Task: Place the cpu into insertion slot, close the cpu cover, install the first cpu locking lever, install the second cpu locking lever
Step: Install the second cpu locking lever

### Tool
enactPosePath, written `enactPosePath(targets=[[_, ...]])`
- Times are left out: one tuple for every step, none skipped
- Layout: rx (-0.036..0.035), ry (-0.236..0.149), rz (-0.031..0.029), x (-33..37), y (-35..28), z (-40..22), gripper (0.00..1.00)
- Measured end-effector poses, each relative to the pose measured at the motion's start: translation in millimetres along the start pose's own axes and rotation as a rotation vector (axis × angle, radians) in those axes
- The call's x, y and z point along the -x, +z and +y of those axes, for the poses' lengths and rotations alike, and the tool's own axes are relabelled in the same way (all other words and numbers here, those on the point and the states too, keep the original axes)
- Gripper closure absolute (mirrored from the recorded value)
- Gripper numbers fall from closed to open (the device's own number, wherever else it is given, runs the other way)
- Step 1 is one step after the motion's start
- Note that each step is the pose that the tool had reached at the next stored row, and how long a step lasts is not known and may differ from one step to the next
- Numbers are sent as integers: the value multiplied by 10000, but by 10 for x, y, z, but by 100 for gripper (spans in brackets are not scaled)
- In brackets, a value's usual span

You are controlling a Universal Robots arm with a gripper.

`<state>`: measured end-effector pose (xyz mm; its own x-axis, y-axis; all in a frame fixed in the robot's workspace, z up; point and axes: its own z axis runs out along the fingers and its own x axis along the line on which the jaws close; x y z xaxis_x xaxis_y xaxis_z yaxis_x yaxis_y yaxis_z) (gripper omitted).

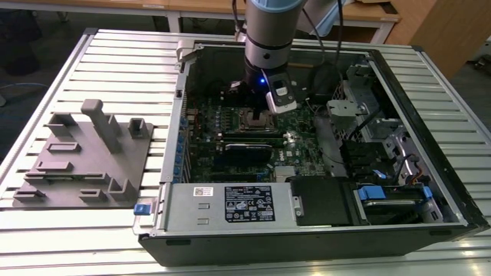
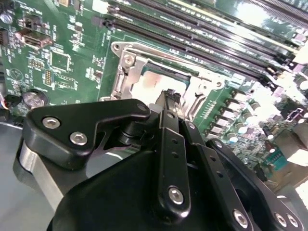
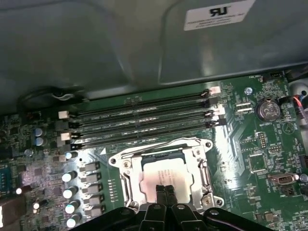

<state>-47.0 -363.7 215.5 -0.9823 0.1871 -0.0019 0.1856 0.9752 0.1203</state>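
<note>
Gripper (image 3: 165,190): I see its fingers pressed together, holding nothing, tips on the cpu (image 3: 163,174).
Cpu: seated in the insertion slot (image 3: 136,185); near edge hidden by fingers.
Cpu cover (image 3: 126,161): lies around the chip; levers hard to make out.

One cpu (image 3: 161,174), one cpu cover (image 3: 126,177), four memory slots (image 3: 144,120), one claw (image 3: 165,190).

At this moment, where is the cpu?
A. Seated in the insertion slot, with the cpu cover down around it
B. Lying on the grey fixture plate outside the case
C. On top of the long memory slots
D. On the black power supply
A: in the first wrist view the cpu lies in the socket inside the silvery cpu cover, with the shut tool at its near edge.
</note>
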Motion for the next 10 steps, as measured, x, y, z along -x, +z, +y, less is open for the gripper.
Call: enactPosePath(targets=[[-13, 10, -4, 15, 2, 5, 89], [-19, 19, -6, 21, 4, 8, 89], [-21, 30, -7, 21, 7, 9, 89], [-23, 32, -7, 21, 8, 9, 89], [-24, 32, -8, 21, 8, 9, 89], [-25, 32, -7, 21, 8, 9, 89], [-23, 33, -8, 20, 29, 11, 89], [-23, 33, -8, 20, 49, 13, 89], [-23, 33, -8, 20, 49, 13, 89], [-22, 33, -8, 20, 49, 13, 89]])
